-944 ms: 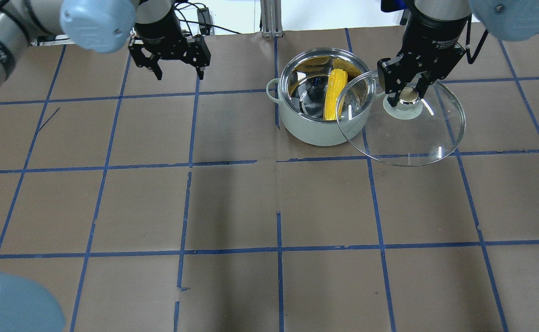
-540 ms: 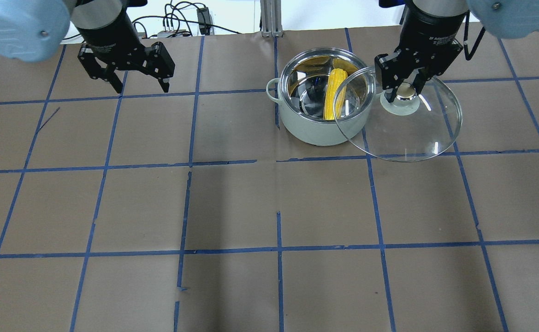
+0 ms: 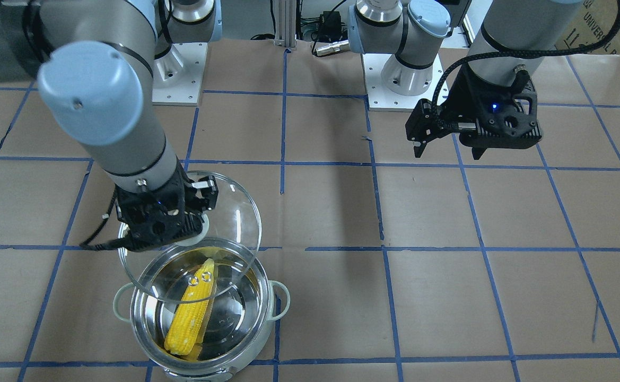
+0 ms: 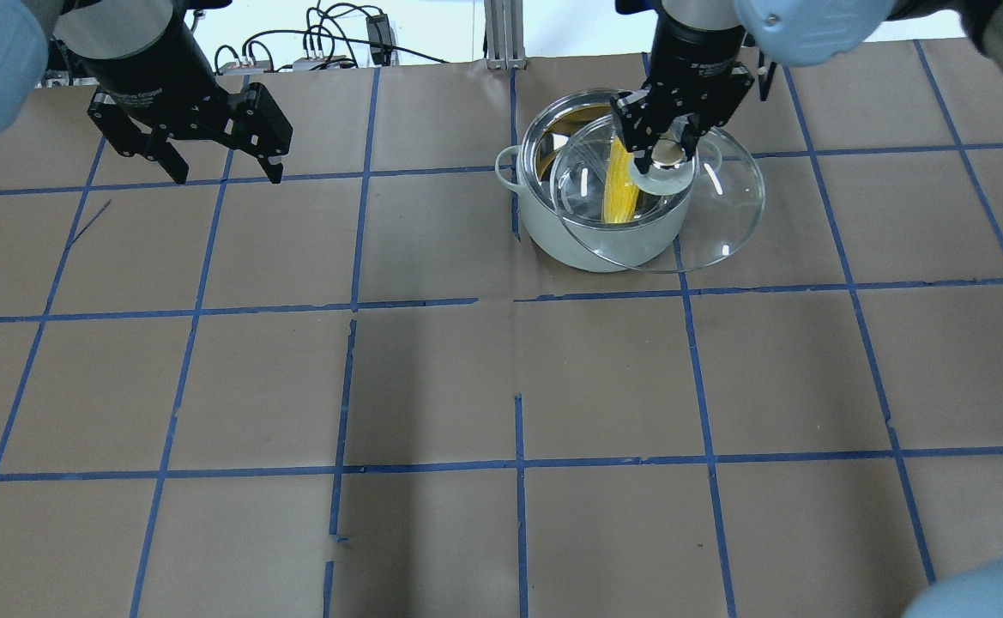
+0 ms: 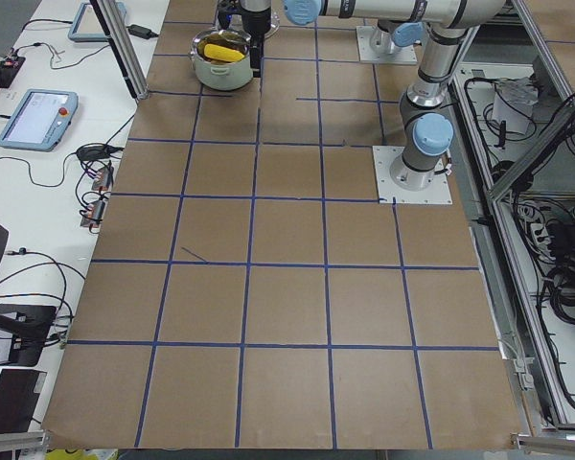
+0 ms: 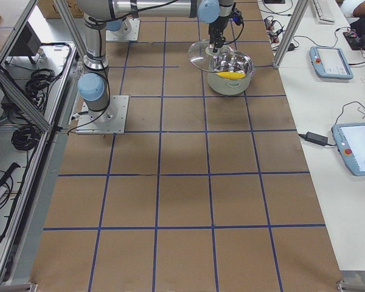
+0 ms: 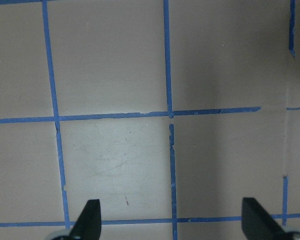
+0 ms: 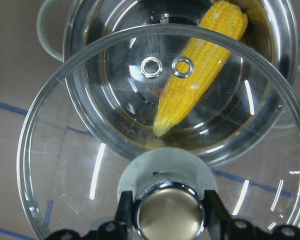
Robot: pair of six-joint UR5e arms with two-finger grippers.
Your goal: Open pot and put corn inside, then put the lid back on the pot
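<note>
Lid [image 4: 662,182], knob [image 8: 169,212] clamped in right fingers [image 8: 124,215], has swung half over the pot [image 4: 535,223] holding corn [image 3: 185,323], nearing closure; left fingers [image 7: 90,217] spread open.

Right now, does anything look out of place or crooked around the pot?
Only the lid: the right gripper holds it by its knob off-centre above the pot, so it covers part of the opening and overhangs one side, not seated on the rim. The corn lies inside. Nothing spilled or damaged shows.
</note>
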